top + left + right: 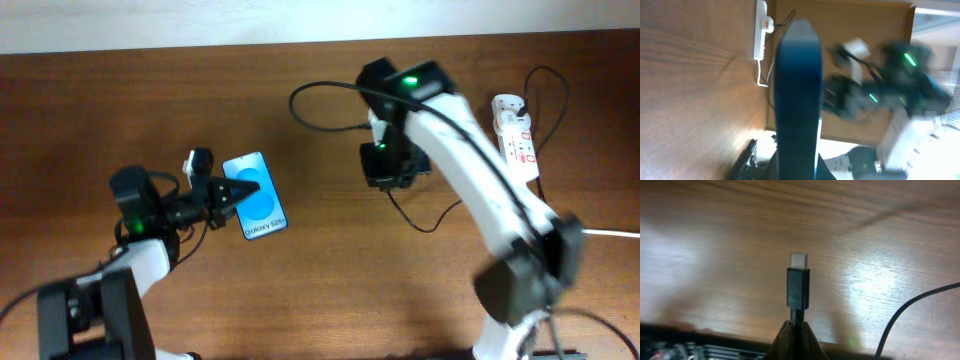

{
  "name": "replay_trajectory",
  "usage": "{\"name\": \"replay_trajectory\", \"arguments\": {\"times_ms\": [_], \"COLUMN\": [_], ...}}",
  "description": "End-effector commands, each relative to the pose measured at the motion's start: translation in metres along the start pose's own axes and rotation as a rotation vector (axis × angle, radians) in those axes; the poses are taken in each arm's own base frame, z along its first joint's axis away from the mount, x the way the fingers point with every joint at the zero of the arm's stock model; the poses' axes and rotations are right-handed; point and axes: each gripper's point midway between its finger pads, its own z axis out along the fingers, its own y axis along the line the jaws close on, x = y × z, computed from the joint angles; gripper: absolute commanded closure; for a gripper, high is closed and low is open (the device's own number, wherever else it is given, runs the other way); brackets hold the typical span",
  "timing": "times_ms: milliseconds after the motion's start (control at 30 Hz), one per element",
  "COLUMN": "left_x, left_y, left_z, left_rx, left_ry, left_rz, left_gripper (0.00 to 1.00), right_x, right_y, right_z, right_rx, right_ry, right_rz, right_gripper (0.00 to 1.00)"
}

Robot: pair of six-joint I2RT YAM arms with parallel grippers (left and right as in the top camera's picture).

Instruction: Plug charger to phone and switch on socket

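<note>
In my right wrist view, my right gripper (796,332) is pinched shut on the charger (798,287) just below its connector. The tip stands clear above the table (715,240), free to go into a port.

From overhead, this arm hangs near the middle of the view. The socket (515,135) lies by the far right corner, well apart from my left arm and not yet switched, I judge. My left gripper (238,190) clamps the phone (256,196) toward the left edge, screen up. It holds one long side, which I judge keeps the phone's ends uncovered for plugging.

My left wrist view shows the phone edge-on, pointing toward the blurred right arm.
</note>
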Motion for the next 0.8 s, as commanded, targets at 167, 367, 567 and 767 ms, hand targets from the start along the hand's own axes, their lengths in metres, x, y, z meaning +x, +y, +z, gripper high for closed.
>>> {"name": "replay_trajectory", "arguments": {"times_ms": [167, 367, 567, 767], "left_x": [-0.020, -0.028, -0.034, -0.020], "left_y": [-0.035, -0.066, -0.054, -0.055], "left_z": [0.043, 0.069, 0.080, 0.091], "left_rx": [0.011, 0.032, 0.015, 0.018], "left_ry": [0.117, 0.189, 0.170, 0.225], "left_rz": [0.097, 0.196, 0.123, 0.124], "left_gripper": [1.00, 1.00, 1.00, 1.00], "right_x": [0.062, 0.116, 0.119, 0.085], "right_y": [0.047, 0.068, 0.083, 0.132], "right_z": [-0.079, -0.113, -0.108, -0.065], "right_rx": [-0.161, -0.139, -0.099, -0.221], "right_ry": [-0.195, -0.333, -0.520, -0.605], "right_rz": [-0.135, -0.129, -0.029, -0.047], "right_gripper": [0.96, 0.96, 0.96, 0.96]}}
